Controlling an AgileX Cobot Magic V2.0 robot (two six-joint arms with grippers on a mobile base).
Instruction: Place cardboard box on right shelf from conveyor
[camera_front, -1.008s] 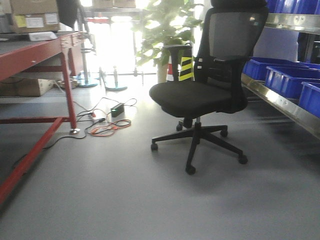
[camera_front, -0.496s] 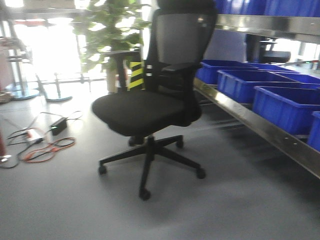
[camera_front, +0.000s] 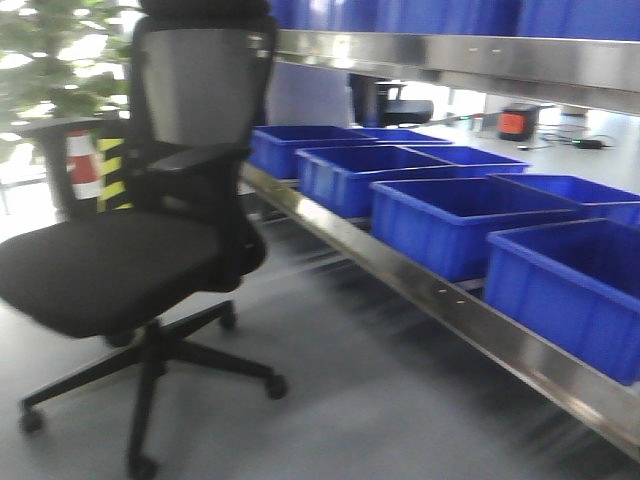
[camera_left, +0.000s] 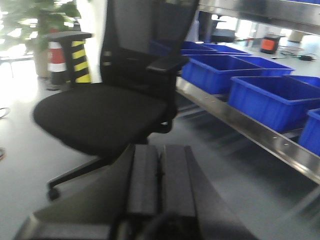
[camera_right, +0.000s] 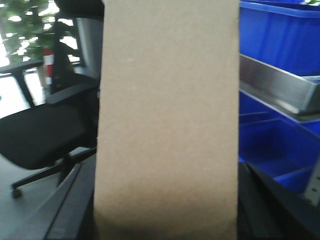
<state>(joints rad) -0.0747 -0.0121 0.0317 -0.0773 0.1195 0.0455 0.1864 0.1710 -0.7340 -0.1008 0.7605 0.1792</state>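
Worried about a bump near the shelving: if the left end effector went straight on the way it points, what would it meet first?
Probably the office chair: its black seat is dead ahead of the left end effector. Nothing shows between them, though depth is unclear.

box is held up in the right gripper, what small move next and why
Probably turn slightly right: the cardboard box fills the right wrist view, already held, but the right shelf runs off at an angle and the office chair crowds the left.
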